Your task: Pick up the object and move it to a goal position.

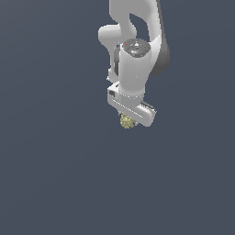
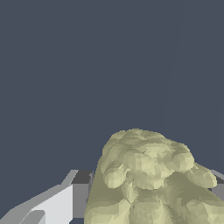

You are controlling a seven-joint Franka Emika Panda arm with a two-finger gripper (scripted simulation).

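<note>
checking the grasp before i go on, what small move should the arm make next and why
Probably begin carrying the lump toward the goal, slowly. In the exterior view it sits tucked under the white gripper, and in the wrist view it fills the space between the fingers, so it looks gripped. No goal marker shows in either view, so I cannot tell the direction.

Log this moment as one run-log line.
arm: over plain dark surface | claw: closed on lump | lump: pale yellow-green, bumpy, between fingers | goal: not visible
</note>
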